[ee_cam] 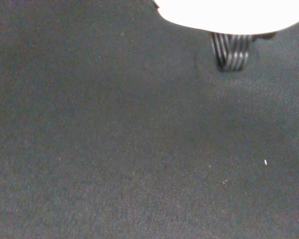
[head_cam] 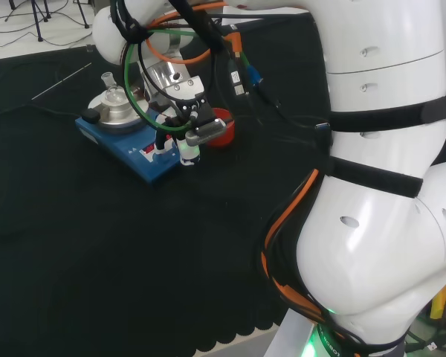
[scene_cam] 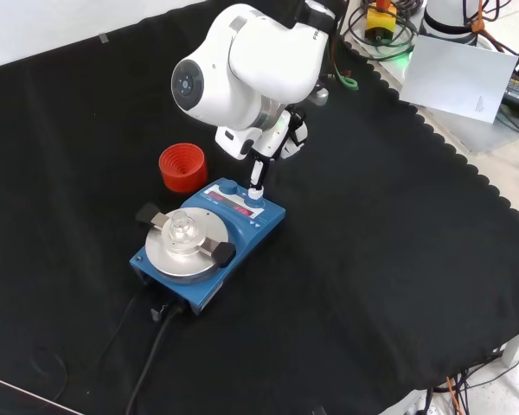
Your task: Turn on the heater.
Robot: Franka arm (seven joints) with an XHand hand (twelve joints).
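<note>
Here, blue heater (scene_cam: 209, 239) just beneath hand (scene_cam: 277, 143), one straight finger (scene_cam: 257, 175) touching its knob (scene_cam: 255, 194), nothing grasped.

On my bench the black cloth (scene_cam: 398, 259) covers the work surface. In the front view, a red ribbed ring (scene_cam: 182, 167) stands left of centre on it; a white sheet (scene_cam: 458, 76) lies beyond its far-right edge.

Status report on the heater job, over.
Hand down at the heater control panel, one finger on the front knob. Small glass flask on the plate. Red ribbed ring beside, clear of the hand.
</note>
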